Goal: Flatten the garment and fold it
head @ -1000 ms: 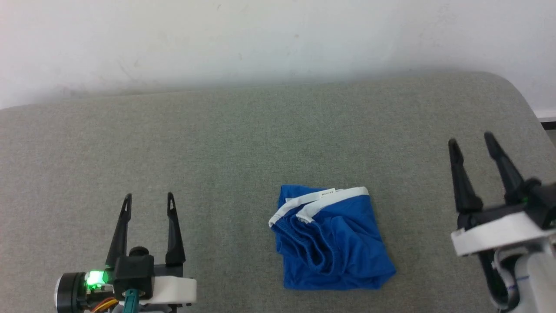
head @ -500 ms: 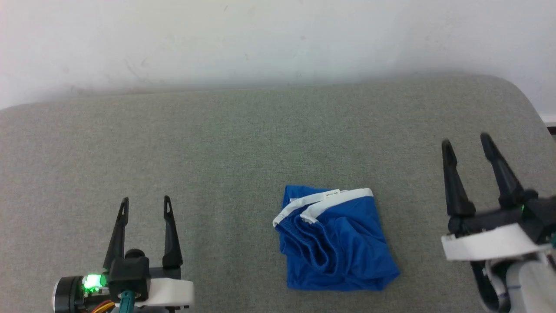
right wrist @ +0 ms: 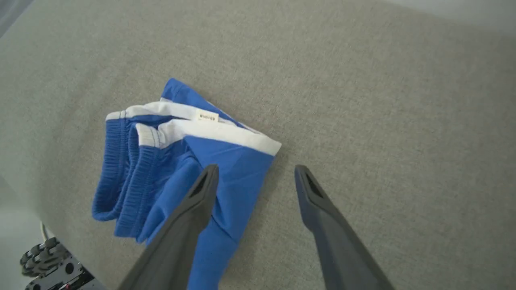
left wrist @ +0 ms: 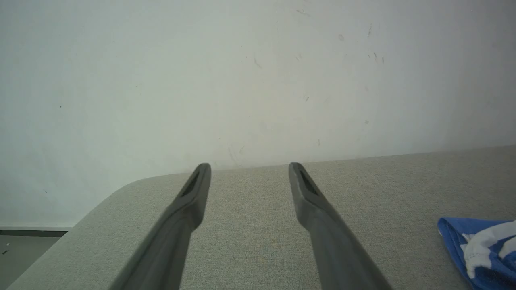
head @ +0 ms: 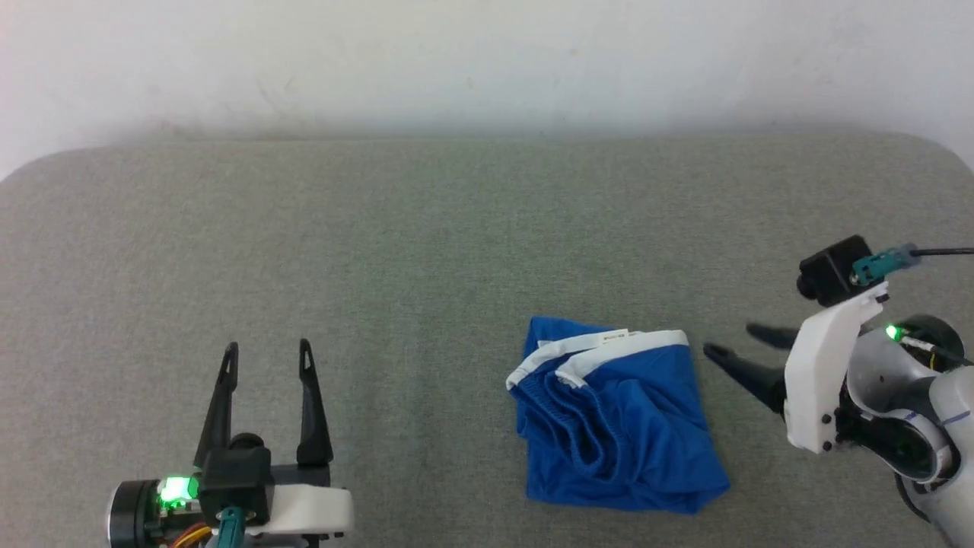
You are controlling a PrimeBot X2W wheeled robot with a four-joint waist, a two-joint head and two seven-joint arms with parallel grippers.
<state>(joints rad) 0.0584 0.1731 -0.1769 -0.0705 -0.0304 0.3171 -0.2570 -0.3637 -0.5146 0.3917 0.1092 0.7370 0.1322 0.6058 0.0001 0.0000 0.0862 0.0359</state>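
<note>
The garment (head: 616, 422) is a pair of royal-blue shorts with white stripes, lying crumpled on the grey table (head: 380, 266) right of centre. Its gathered waistband (right wrist: 121, 169) and a small white label (right wrist: 207, 117) face up. My right gripper (head: 729, 340) is open, turned sideways with its fingers pointing left, just off the shorts' right edge and apart from the cloth. In the right wrist view the right gripper (right wrist: 256, 171) hovers over that edge. My left gripper (head: 266, 354) stands open at the lower left, far from the shorts, whose corner (left wrist: 479, 249) shows in the left wrist view.
A pale wall (head: 487, 61) runs behind the table's far edge. The table's rounded corners (head: 936, 148) lie at the far left and far right. Bare grey cloth spreads left of and behind the shorts. The table's left corner (left wrist: 105, 197) drops to a dark floor (left wrist: 24, 253).
My right gripper has swung from pointing up to pointing left, close to the shorts' right edge. The camera has shifted, so the whole picture slid right. The left gripper has held still.
</note>
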